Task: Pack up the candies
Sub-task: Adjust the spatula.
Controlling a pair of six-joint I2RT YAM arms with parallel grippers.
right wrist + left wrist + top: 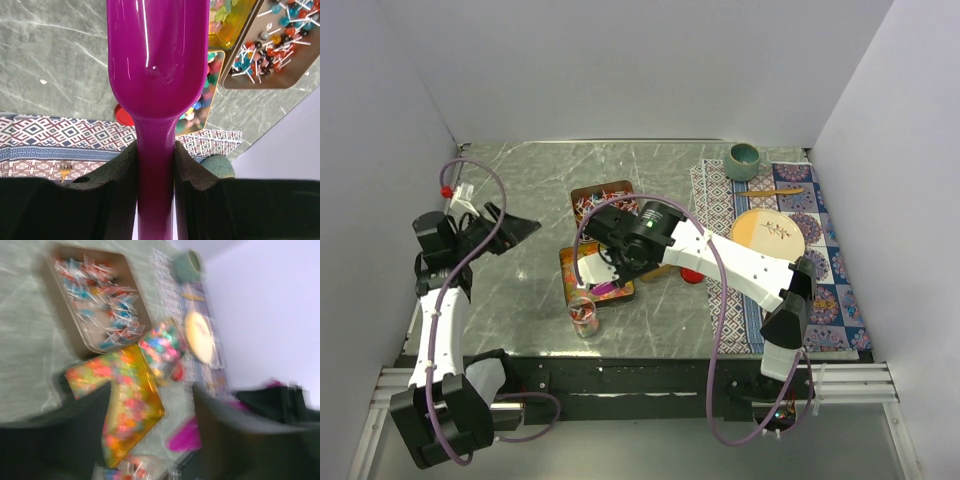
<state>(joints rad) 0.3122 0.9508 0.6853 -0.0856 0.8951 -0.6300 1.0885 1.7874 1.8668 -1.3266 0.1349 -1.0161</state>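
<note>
Brown tray (255, 86) of lollipops (267, 47), amber tray (159, 407) of jellies (127, 390)

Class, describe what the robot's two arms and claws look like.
The left arm and right arm have white links and black joints. A purple cable loops along each. The left claw and right claw have black, blocky fingers.

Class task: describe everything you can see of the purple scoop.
The scoop is glossy magenta plastic, seemingly one piece: a broad bowl narrowing to a slim handle. The right hand pinches the handle between its dark pads. It hangs above the grey table, near the lollipop tray. No candy shows on it.
</note>
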